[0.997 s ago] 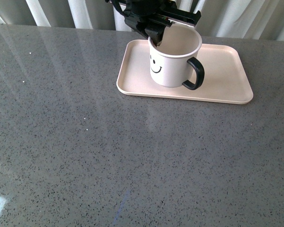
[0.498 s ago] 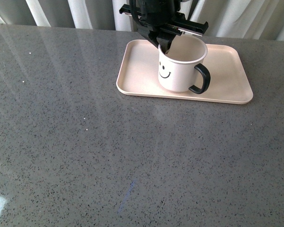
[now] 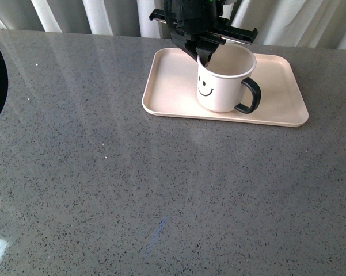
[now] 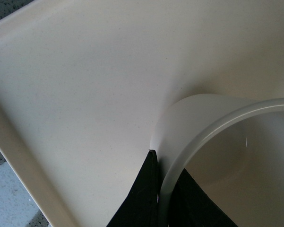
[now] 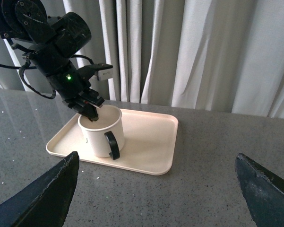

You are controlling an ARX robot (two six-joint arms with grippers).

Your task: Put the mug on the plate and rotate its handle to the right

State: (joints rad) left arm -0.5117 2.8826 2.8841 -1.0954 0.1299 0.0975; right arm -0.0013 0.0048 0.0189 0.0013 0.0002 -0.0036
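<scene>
On the plate (image 3: 167, 86), roughly mid-tray, the mug (image 3: 221, 86) is sitting upright w/ its smiley facing the front cam; the handle (image 3: 250, 96) is pointing to the robot's right, angled a touch toward the cam. L gripper (image 3: 202, 56) is reaching down from above onto the rim's far-left side; its wrist view is showing one black finger (image 4: 137, 203) outside the wall & the other inside, so it's clamped on the mug's rim. R gripper (image 5: 156, 163) is hanging well apart from the plate, its fingers (image 5: 47, 194) spread wide, carrying nothing. Placement is looking done, I'd say, & the rotate step is underway or nearly finished; the handle is reading approx right already. Next move is prob calling for at most a small twist about the mug's axis to square the handle; then parting the fingers & lifting straight up, so the inner finger isn't dragging the rim or tipping the mug.
</scene>
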